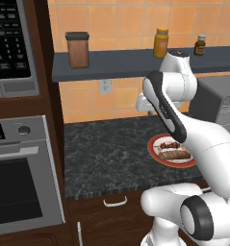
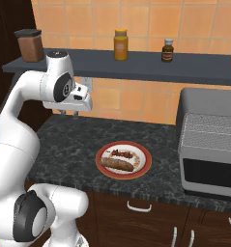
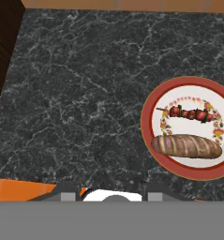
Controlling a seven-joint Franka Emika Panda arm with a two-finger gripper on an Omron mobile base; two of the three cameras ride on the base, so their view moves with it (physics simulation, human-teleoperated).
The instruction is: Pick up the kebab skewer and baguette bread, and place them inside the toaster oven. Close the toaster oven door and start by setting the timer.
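**Gripper raised over bare counter, food on plate**

Where the left base view looks across the dark marbled counter [image 1: 102, 153], the red-rimmed plate [image 1: 155, 153] lies at the right, partly behind the white arm. On it the baguette bread [image 1: 174, 154] lies nearer, the kebab skewer [image 1: 170, 145] just beyond it. The toaster oven [image 1: 217, 103] stands far right against the tiled wall.

From the right base view, the gripper [image 2: 68, 113] hangs well above the counter, left of the plate and apart from it, holding nothing. Its fingers are too small here to judge; their spacing cannot be told. The toaster oven door [image 2: 211, 174] appears open, folded down at the front.

Looking down, the hand view shows skewer and loaf lying parallel on the plate, apart.
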